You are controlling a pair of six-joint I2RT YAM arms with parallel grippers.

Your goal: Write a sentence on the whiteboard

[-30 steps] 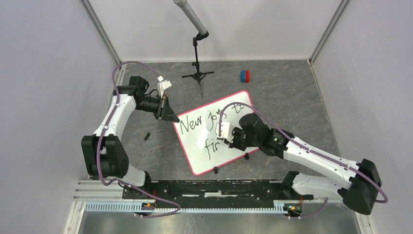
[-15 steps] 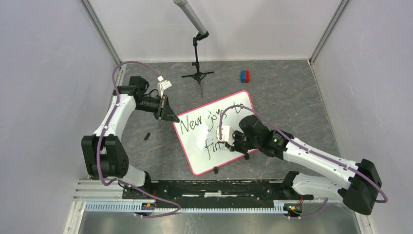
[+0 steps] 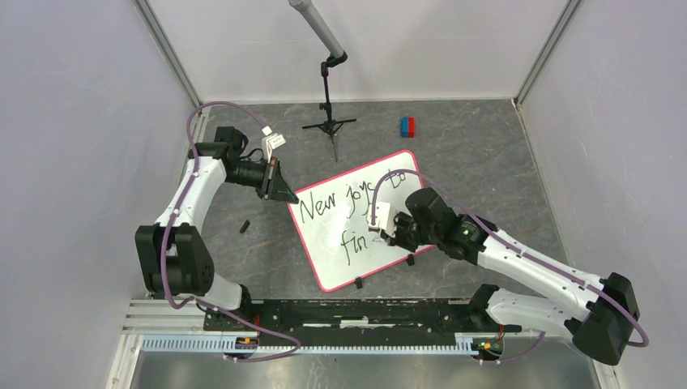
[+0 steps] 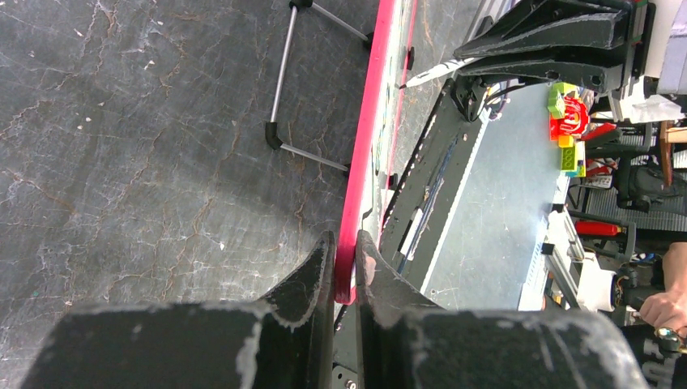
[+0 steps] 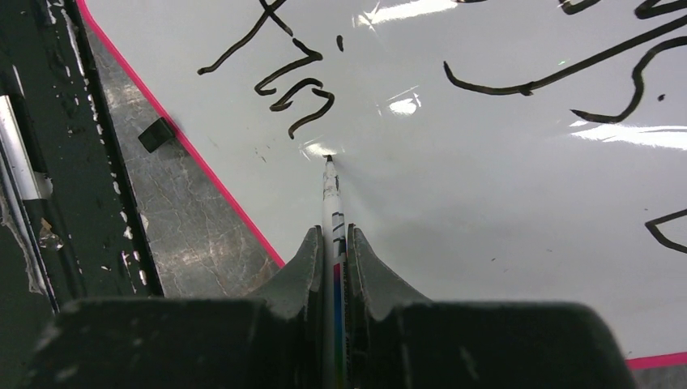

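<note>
The whiteboard lies tilted on the grey floor, white with a pink-red rim. The sentence so reads "New joys to" on one line and "fin" below it. My left gripper is shut on the board's far-left corner, and its fingertips pinch the rim edge-on. My right gripper is shut on a thin white marker over the second line. The marker's black tip rests on the board just past the "n".
A black tripod stand rises behind the board. A red-and-blue block lies at the back right. A small black piece sits left of the board, with black clips on its near rim. A black rail lines the near edge.
My right gripper has moved to the right along the second line with the marker, and an "n" now follows "fi". The left gripper has kept its hold without moving.
</note>
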